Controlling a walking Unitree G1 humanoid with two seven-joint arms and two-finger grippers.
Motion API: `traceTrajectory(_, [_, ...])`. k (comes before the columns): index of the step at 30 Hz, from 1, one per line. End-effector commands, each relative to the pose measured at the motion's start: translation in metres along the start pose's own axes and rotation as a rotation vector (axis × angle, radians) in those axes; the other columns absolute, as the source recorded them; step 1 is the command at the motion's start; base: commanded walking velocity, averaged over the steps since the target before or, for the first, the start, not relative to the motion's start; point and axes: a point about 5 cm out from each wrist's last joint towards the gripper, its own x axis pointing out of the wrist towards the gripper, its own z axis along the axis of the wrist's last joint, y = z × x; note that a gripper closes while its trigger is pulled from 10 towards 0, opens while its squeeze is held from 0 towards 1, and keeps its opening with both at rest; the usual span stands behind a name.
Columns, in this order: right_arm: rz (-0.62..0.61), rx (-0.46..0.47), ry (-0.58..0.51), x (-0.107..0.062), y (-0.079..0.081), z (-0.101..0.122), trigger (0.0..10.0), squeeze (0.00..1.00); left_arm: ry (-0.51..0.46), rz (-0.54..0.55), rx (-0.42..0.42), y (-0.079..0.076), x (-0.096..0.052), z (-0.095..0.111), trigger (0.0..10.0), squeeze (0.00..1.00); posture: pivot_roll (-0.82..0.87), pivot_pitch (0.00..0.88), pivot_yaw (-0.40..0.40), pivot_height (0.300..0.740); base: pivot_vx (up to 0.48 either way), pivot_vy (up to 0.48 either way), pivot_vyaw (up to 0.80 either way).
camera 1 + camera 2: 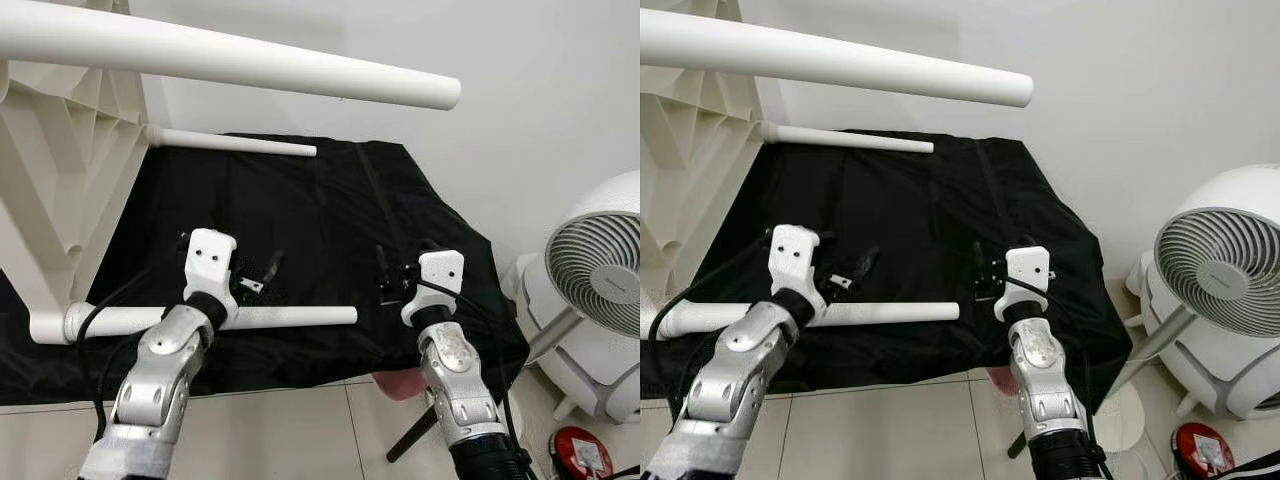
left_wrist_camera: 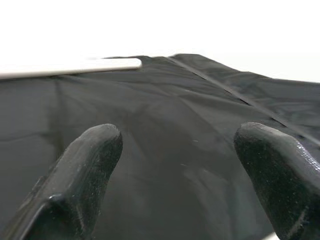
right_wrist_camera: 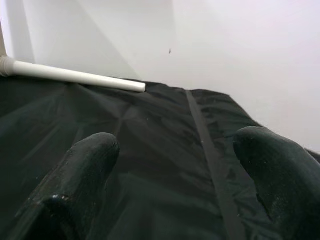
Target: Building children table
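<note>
- A white wall (image 1: 520,90) backs a surface draped in thin, creased black cloth (image 1: 330,230) with a stitched seam along it; pale floor tiles (image 1: 300,430) lie below, and a round white fan (image 1: 600,290) with a ribbed grille stands at my right.
- The white plastic table top (image 1: 60,180) stands on edge at my left, its underside moulded in triangular ribs.
- 3 smooth white legs show, all round tubes with their long axes running left to right, free ends toward my right: the upper leg (image 1: 230,55) juts out near my head, the far leg (image 1: 230,142) lies along the back of the cloth, and the near leg (image 1: 290,317) lies along its front edge.
- My left gripper (image 2: 182,165) hangs over the cloth just beyond the near leg, its rounded black fingers (image 2: 90,160) spread wide and holding nothing.
- My right gripper (image 3: 180,170) is over the cloth's right part, fingers (image 3: 87,165) wide apart and empty too.
</note>
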Motion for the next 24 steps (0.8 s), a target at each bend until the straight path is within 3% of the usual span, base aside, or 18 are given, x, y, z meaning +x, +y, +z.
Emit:
traceTrajectory(1, [-0.008, -0.009, -0.011, 0.002, -0.002, 0.002, 10.0, 0.00, 0.014, 0.135, -0.008, 0.005, 0.002, -0.001, 10.0, 0.00, 0.04, 0.000, -0.035, 0.740, 0.000, 0.000, 0.00])
traceTrajectory(8, [-0.039, -0.024, -0.049, 0.010, 0.000, 0.009, 10.0, 0.00, 0.010, 0.124, 0.009, 0.011, 0.014, 0.005, 10.0, 0.00, -0.04, 0.000, 0.046, 0.740, 0.000, 0.000, 0.00])
traceTrajectory(18, [-0.038, 0.003, -0.043, 0.010, 0.010, 0.010, 10.0, 0.00, 0.004, 0.053, 0.051, 0.004, 0.031, 0.003, 10.0, 0.00, -0.09, 0.000, 0.019, 0.740, 0.000, 0.000, 0.00])
traceTrajectory(19, [-0.026, -0.003, -0.048, 0.009, 0.014, 0.011, 10.0, 0.00, 0.012, 0.071, 0.011, 0.003, 0.035, 0.003, 10.0, 0.00, -0.10, 0.000, 0.036, 0.740, 0.000, 0.000, 0.00])
traceTrajectory(24, [-0.025, -0.019, -0.054, 0.009, 0.013, 0.011, 10.0, 0.00, 0.009, 0.067, -0.016, 0.001, 0.038, 0.004, 10.0, 0.00, -0.10, 0.000, 0.036, 0.740, 0.000, 0.000, 0.00])
